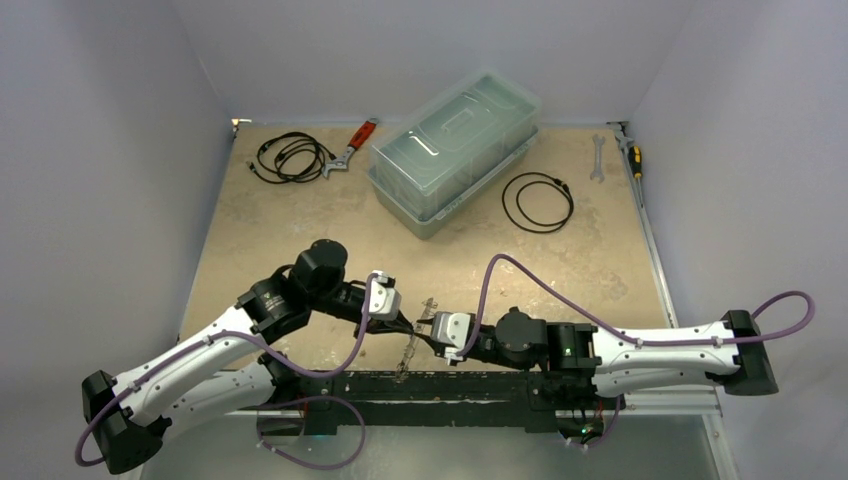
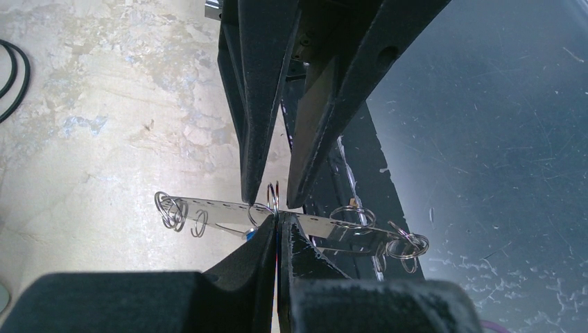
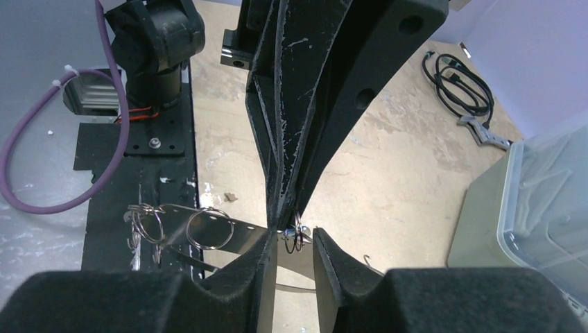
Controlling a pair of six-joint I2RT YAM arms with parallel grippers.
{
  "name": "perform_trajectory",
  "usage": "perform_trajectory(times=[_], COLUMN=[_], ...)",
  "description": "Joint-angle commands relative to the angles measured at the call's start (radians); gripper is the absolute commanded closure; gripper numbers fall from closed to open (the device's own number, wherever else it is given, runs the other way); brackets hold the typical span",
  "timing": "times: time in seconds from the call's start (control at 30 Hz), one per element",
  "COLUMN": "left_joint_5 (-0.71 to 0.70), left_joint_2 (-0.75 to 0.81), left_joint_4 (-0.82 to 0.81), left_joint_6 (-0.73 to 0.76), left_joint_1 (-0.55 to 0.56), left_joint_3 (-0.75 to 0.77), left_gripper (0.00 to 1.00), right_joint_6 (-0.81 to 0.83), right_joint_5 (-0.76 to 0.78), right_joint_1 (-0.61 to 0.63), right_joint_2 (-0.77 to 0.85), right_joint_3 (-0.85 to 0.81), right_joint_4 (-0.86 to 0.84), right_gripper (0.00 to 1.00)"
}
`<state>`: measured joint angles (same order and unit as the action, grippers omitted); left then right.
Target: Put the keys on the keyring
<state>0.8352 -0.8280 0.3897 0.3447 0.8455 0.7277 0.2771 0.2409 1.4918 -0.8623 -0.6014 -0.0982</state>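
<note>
The keyring (image 2: 208, 206), seen as a perforated silvery strip hung with small split rings, was clamped in the closed left hand (image 2: 277, 229) above the near edge of the counter (image 1: 560, 270). A small ring (image 3: 298, 232) was bracketed by the narrowly parted right hand (image 3: 295, 241), though contact could not be discerned. A handover of the keyring to the right hand was judged to be under way, and how many keys were left could not be told.

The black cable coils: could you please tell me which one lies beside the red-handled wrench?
The tangled coil at the far left, next to the red-handled wrench; the neat round coil lies right of the clear box.
</note>
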Motion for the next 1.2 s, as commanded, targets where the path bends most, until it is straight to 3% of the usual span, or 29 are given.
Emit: perform_trajectory(times=[0.0, 0.13, 0.27, 0.4, 0.53, 0.67, 1.17], left_joint_5=[0.041, 0.041, 0.04, 0.021, -0.004, -0.021, 0.007], left_joint_2=[0.016, 0.016, 0.014, 0.019, 0.054, 0.095, 0.053], left_joint_4=[-0.041, -0.043, -0.046, -0.054, -0.076, -0.096, -0.177], left_joint_6=[0.022, 0.021, 0.02, 0.01, 0.01, 0.012, -0.027], left_joint_1=[0.001, 0.002, 0.001, 0.001, 0.002, 0.001, 0.001], left_joint_3=[0.038, 0.037, 0.037, 0.036, 0.023, 0.005, -0.029], left_gripper=[1.0, 1.0, 1.0, 1.0, 0.66, 0.51, 0.52], right_joint_6=[-0.005, -0.003, 0.0, -0.001, -0.01, -0.016, -0.02], right_joint_5=[-0.007, -0.005, 0.001, 0.018, 0.039, 0.036, 0.014], right_joint_1=[-0.002, -0.002, -0.002, -0.002, -0.002, -0.002, -0.002], right_joint_2=[-0.005, -0.013, -0.018, -0.013, 0.017, 0.068, 0.15], right_joint_3=[-0.01, -0.011, -0.014, -0.01, -0.002, 0.017, 0.045], right_joint_4=[-0.023, -0.023, -0.023, -0.026, -0.035, -0.06, -0.12], right_gripper=[0.74, 0.82, 1.0, 1.0, 1.0, 1.0, 1.0])
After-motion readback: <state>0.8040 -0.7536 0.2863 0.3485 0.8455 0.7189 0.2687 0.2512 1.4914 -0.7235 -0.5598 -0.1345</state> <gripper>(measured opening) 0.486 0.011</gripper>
